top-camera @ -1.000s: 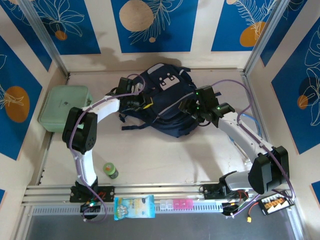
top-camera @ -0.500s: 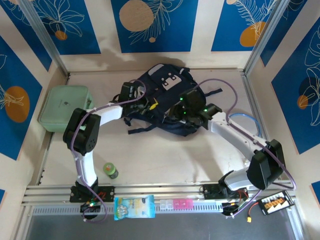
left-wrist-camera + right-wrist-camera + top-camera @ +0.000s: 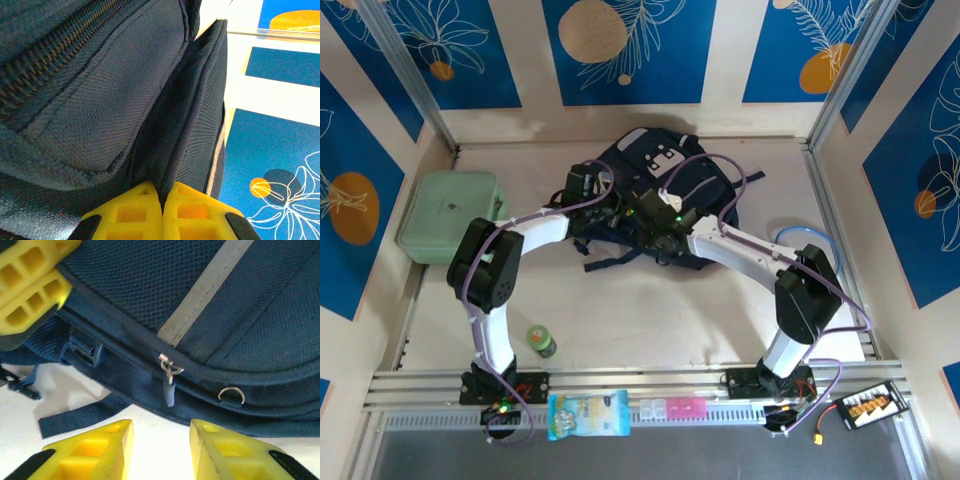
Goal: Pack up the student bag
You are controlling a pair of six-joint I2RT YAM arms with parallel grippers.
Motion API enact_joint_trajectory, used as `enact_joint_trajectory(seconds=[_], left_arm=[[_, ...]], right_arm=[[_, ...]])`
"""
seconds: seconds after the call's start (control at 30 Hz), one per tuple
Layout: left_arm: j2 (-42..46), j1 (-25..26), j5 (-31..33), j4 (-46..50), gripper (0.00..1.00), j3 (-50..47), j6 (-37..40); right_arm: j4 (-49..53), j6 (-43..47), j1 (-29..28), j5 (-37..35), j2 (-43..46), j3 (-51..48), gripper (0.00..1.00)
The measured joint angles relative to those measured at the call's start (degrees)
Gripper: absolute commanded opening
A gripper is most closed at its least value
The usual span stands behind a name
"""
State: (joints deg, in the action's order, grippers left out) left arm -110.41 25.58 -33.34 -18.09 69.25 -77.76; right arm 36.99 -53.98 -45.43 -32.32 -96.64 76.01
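Note:
The student bag, dark navy with a white patch, lies at the far middle of the table. My left gripper is at the bag's left edge, and in the left wrist view it is shut on a fold of the bag's fabric. My right gripper sits close beside it at the bag's near edge. In the right wrist view it is open over bare table, with a metal zip pull on the bag just ahead of the gap, untouched. The left gripper's yellow finger shows at top left.
A mint green zip case lies at the far left. A small green-capped bottle stands near the left arm's base. A snack packet and a pink pill box rest on the front rail. A loose strap trails on the table.
My right arm has swung left along the bag's near edge to beside the left gripper, its jaws narrowing. The bag has shifted slightly. The left gripper has closed on the bag's fabric.

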Motion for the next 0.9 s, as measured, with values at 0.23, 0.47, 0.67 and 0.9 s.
enact_joint_trajectory(seconds=[0.23,0.47,0.67,0.9], left_arm=[[0.02,0.00,0.00,-1.07,0.00,-0.44,-0.70],[0.02,0.00,-0.02,-2.03,0.00,-0.66,-1.49],[0.02,0.00,-0.04,-2.34,0.00,-0.74,-1.44],[0.02,-0.15,-0.07,-2.10,0.00,-0.74,-1.09]], right_arm=[[0.39,-1.22,-0.37,-3.85,-3.91,2.01,0.27],[0.37,-1.07,-0.37,-6.95,-7.04,5.01,0.19],[1.29,-0.83,-0.61,-8.48,-7.50,5.01,0.07],[1.60,-0.50,-1.07,-9.73,-3.23,-0.13,0.06]])
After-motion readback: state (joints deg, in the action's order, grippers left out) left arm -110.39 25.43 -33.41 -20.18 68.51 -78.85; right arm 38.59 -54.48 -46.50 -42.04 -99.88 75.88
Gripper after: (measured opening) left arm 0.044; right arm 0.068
